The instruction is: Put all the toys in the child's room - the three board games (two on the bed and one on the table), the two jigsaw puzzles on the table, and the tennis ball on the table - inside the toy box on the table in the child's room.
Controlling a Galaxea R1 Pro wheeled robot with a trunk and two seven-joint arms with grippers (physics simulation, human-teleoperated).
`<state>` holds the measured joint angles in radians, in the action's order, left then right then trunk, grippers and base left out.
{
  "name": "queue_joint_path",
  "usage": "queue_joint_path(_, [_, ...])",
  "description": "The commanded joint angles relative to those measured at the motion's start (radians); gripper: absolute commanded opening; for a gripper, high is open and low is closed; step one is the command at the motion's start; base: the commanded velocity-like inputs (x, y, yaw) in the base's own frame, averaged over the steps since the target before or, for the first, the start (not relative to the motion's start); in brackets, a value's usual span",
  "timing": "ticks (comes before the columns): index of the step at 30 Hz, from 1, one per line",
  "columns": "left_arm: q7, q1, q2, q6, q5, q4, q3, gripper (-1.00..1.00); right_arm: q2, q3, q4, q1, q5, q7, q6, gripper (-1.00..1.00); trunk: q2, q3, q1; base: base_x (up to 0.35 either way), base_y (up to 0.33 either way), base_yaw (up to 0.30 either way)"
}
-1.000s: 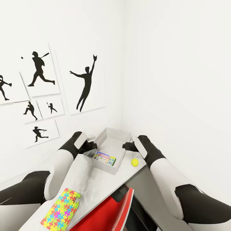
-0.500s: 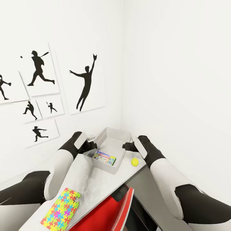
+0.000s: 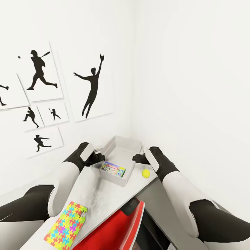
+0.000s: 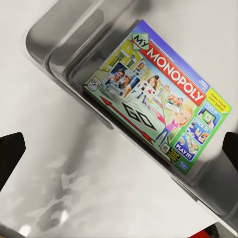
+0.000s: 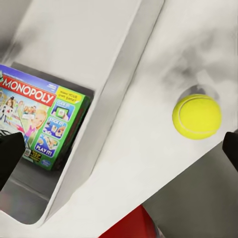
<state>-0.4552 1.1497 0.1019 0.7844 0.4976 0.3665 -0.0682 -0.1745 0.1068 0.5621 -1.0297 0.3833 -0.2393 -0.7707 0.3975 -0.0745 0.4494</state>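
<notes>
Both grippers — left gripper (image 4: 119, 146) and right gripper (image 5: 119, 148) — hang spread wide, holding nothing (dark fingertips at frame edges) above the toy box (image 3: 114, 147).

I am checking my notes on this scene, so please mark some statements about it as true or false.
1. A board game lies inside the toy box. True.
2. The tennis ball is inside the toy box. False: it sits on the table, beside the box.
3. A jigsaw puzzle lies on the table, apart from the box. True.
4. The right gripper holds the ball. False: its jaws are open and empty.
5. A blue chair stands under the table. False: the chair is red.
</notes>
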Motion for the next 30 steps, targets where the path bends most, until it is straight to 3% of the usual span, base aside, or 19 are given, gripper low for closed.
queue_joint_path(1, [-0.008,0.001,0.001,0.003,0.006,0.002,-0.007,1.00,0.000,0.002,0.001,-0.001,0.009,-0.009,-0.003,1.00,0.002,-0.004,0.001,0.000,0.000,0.000])
queue_joint_path(30, [-0.008,0.001,0.001,0.001,0.007,0.001,-0.010,1.00,0.000,0.007,0.007,-0.001,0.009,-0.008,-0.001,1.00,0.002,-0.051,0.001,0.000,0.000,0.000])
